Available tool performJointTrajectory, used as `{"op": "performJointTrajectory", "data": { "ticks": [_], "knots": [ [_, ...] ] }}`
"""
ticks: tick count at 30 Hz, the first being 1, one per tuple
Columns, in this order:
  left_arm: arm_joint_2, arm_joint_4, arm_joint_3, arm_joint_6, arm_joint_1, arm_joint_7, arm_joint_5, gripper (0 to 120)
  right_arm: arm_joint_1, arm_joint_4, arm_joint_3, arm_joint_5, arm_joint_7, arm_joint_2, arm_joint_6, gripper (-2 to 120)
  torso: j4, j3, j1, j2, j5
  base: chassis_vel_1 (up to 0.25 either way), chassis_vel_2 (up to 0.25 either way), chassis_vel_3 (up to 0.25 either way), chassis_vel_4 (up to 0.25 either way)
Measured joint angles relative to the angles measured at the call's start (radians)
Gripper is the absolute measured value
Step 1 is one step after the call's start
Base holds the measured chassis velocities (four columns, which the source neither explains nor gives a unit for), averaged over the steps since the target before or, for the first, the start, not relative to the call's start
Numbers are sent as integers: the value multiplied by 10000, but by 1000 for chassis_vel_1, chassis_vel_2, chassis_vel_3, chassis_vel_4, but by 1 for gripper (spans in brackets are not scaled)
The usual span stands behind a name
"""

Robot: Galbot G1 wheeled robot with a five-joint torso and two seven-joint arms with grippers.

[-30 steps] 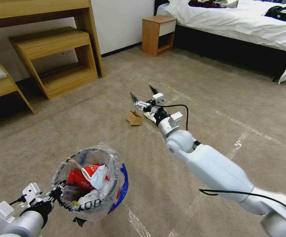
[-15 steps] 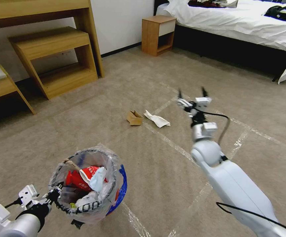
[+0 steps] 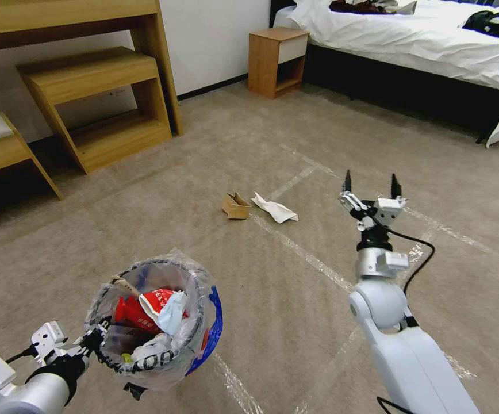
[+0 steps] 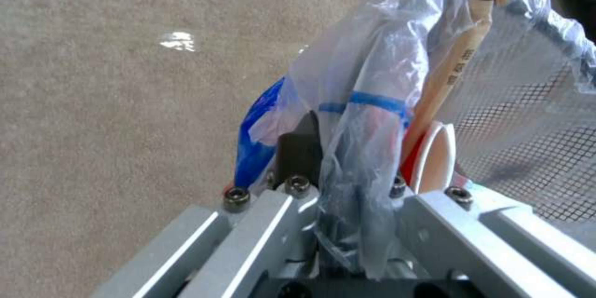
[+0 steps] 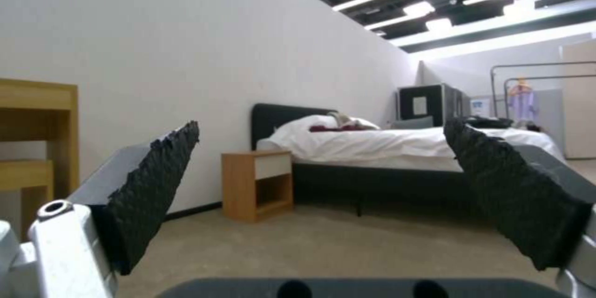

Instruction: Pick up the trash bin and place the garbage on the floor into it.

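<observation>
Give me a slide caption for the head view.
Left gripper holds the lined trash bin; open right gripper hovers beside white paper and cardboard scrap.

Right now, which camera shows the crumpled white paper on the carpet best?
The head view: the crumpled white paper lies whole on the beige carpet, beside a brown cardboard scrap. The wrist views miss it.

We see the trash bin (image 3: pixel 154 322) bag-lined, holding red wrappers, upright, off the floor (image 3: pixel 295 310) | cardboard scrap (image 3: pixel 235 206) and white paper (image 3: pixel 274 209) lie side by side on carpet
</observation>
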Motion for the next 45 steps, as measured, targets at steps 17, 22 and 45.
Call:
{"op": "performJointTrajectory", "data": {
  "ticks": [17,22,45],
  "knots": [
    [-87,-112,-219,35,214,-98,-177,0,-468,-36,155,-183,-525,-49,575,100,1,1,0,0,1,0,0,0,0],
    [-103,-112,-238,39,244,-93,-175,0,-522,-37,108,-200,-596,-40,633,100,1,0,0,0,0,-44,35,38,-42],
    [-137,-117,-288,44,316,-65,-145,0,-490,-160,-278,-299,-883,6,864,100,0,2,0,0,1,-127,126,124,-118]
  ]
}}
